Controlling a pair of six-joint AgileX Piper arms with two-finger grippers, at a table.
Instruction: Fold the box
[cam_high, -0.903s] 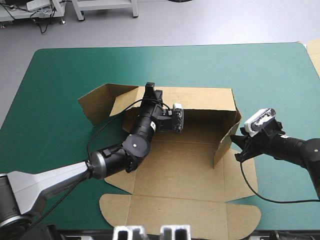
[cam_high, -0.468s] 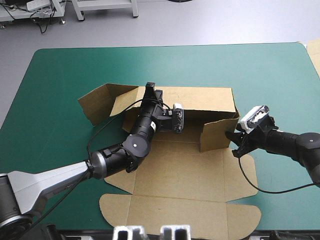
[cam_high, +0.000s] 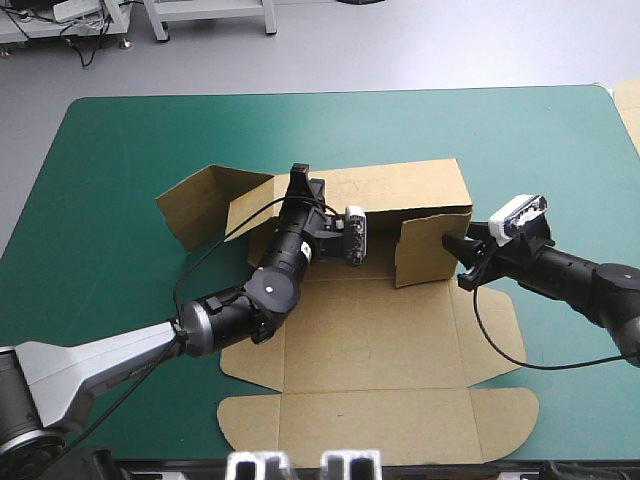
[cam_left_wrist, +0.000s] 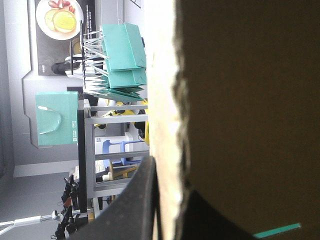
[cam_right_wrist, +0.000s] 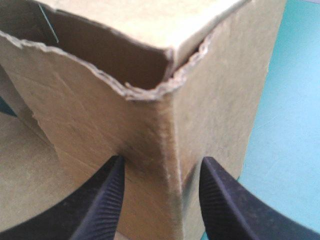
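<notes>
The table's teal-green cover (cam_high: 120, 150) carried the brown box (cam_high: 370, 340) near its middle, with the base panel and the lid panel lying flat toward the near edge. The far wall (cam_high: 400, 185) stood raised. A left end flap (cam_high: 195, 205) angled outward from that wall and was not yet tucked. A right end flap (cam_high: 420, 255) stood upright and turned inward, meeting the far wall at a corner. The left gripper (cam_high: 299, 178) was at the top edge of the far wall. In the left wrist view its black fingers (cam_left_wrist: 135, 200) were all but pressed together, with the board edge pinched between them. The right gripper (cam_high: 458, 245) was at the raised right corner. In the right wrist view its fingers (cam_right_wrist: 105, 200) stood spread, one to each side of the corner, which lay just ahead of them. The step in hand appeared to be wall forming at the right end, with the left arm steadying the far wall. The next move would probably call for the right gripper to press the flap square against the wall while the pinch is kept. The left flap would then need the same treatment.
</notes>
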